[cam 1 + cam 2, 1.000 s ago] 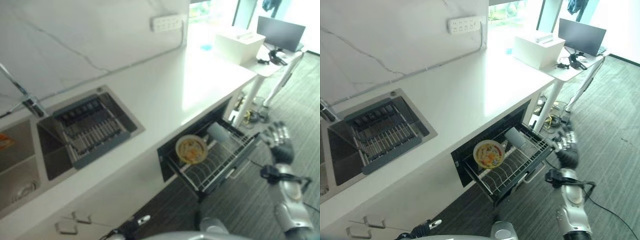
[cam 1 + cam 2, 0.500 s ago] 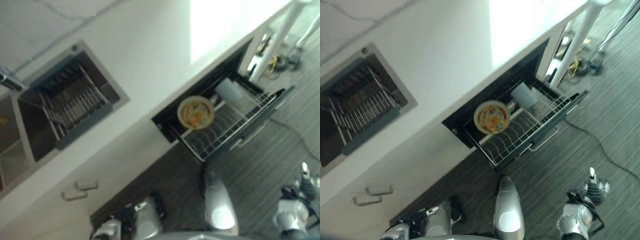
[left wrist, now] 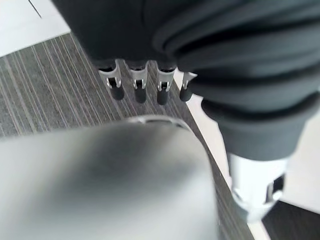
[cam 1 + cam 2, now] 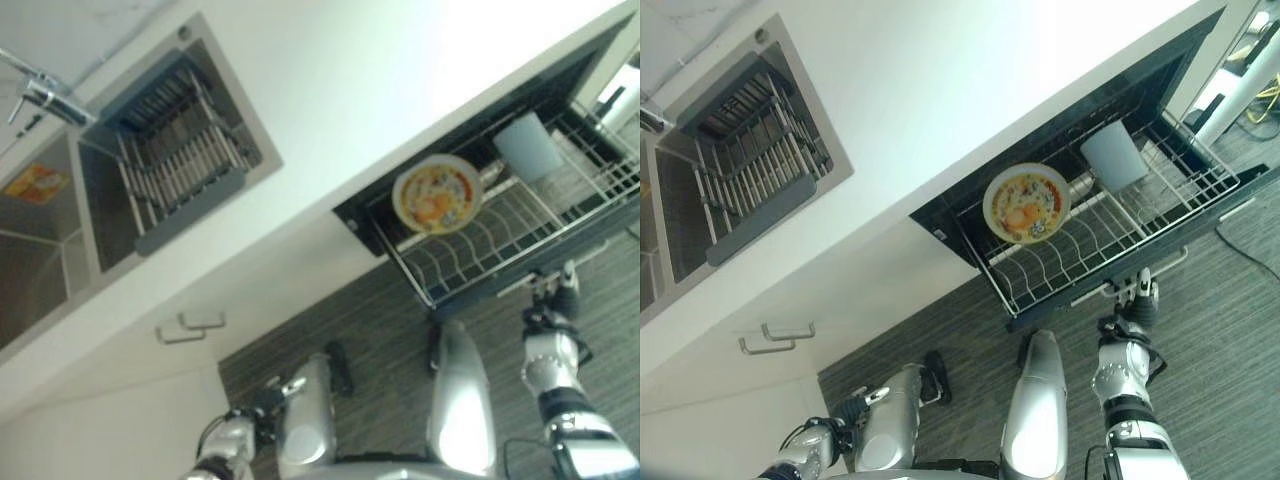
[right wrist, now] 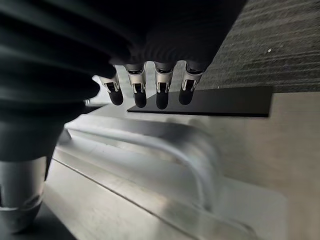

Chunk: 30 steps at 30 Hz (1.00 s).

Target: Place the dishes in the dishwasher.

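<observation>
Now the right hand (image 4: 1132,303) has come down to the handle (image 4: 1146,272) on the front of the pulled-out dishwasher rack (image 4: 1110,225), fingers (image 5: 159,92) straight and holding nothing. A plate (image 4: 1026,204) stands in the rack with a cup (image 4: 1113,155) near it. Beside the robot's leg, the left hand (image 3: 145,85) hangs loose and empty.

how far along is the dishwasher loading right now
Done: a patterned plate and a pale cup already sit in the pulled-out dishwasher rack. In hand: nothing is carried; the right hand, fingers straight, is at the drawer's front handle, while the left hand hangs beside the robot's leg. Left: the drawer is open, so pushing it shut looks like the remaining step.
</observation>
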Motion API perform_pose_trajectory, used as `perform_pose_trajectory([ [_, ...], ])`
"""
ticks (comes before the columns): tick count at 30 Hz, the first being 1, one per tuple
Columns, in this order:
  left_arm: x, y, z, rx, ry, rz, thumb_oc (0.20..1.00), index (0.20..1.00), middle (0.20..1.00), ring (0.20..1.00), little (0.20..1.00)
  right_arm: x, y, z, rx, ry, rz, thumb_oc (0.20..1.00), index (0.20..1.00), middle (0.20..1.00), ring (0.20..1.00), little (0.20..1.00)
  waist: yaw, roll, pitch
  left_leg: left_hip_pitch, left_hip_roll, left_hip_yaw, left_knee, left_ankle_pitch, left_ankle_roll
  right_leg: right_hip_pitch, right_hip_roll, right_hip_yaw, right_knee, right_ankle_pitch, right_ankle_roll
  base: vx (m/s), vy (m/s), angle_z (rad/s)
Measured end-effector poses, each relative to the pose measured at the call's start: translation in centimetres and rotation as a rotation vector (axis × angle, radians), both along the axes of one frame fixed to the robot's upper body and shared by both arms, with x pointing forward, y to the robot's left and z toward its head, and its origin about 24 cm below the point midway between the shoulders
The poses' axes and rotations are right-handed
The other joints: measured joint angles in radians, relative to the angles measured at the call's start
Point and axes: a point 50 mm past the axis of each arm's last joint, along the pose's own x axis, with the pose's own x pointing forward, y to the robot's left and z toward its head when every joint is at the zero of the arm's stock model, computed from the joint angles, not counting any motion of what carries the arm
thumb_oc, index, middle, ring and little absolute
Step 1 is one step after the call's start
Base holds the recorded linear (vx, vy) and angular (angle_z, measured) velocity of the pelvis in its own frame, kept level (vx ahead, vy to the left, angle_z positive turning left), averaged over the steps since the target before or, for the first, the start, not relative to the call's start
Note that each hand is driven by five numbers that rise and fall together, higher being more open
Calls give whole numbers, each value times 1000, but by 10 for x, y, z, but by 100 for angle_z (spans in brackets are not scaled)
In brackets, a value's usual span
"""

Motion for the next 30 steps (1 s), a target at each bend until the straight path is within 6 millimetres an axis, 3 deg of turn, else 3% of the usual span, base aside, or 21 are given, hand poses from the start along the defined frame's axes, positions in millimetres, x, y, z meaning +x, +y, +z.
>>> perform_pose_trajectory([
  [7, 18, 0, 12, -12, -84, -30, 1000, 1000, 1000, 1000, 1000, 43, 2, 64, -222, -20, 153, 1000, 1000, 1000, 1000, 1000, 56, -14, 20, -89, 1, -41, 7, 25, 9, -57, -2, -35, -3, 14, -8, -26, 33, 12],
  [11, 27, 3, 20, 13, -127, -80, 1000, 1000, 1000, 1000, 1000, 55, 4, 82, -264, -5, 179, 1000, 1000, 1000, 1000, 1000, 96, -32, 31, -106, 0, -64, -12, 37, 4, -55, -1, -62, -21, 24, -19, 9, 29, 16],
  [18, 29, 4, 24, 22, -149, -132, 1000, 1000, 1000, 1000, 1000, 70, -13, 116, -432, 142, 186, 1000, 1000, 1000, 1000, 1000, 151, -40, 36, -135, -11, -86, -46, 57, 2, -27, -3, -103, -113, 82, -1, 2, 51, 10],
  [21, 33, 3, 29, 17, -181, -148, 1000, 1000, 1000, 1000, 1000, 73, -18, 118, -489, 212, 182, 1000, 1000, 1000, 1000, 1000, 176, -41, 37, -137, -23, -96, -45, 62, 8, -7, -21, -125, -129, 89, 11, 12, 75, 17],
  [23, 43, -2, 42, 0, -277, -188, 1000, 1000, 1000, 1000, 1000, 68, -40, 118, -643, 462, 168, 1000, 1000, 1000, 1000, 1000, 202, -50, 39, -133, -34, -126, -71, 81, 19, 22, -28, -160, -146, 96, 15, 27, 8, 36],
  [24, 43, 2, 44, 11, -286, -196, 1000, 1000, 1000, 1000, 1000, 66, -43, 116, -641, 480, 167, 1000, 1000, 1000, 1000, 1000, 212, -64, 41, -136, -34, -132, -74, 87, 20, 19, -26, -162, -154, 99, 12, 29, -1, 34],
  [30, 39, 14, 51, 47, -286, -334, 1000, 1000, 1000, 1000, 1000, 65, -45, 117, -604, 481, 179, 1000, 1000, 1000, 1000, 1000, 221, -67, 43, -176, -34, -178, -87, 119, 16, 21, -9, -204, -178, 116, 6, 3, -35, 13],
])
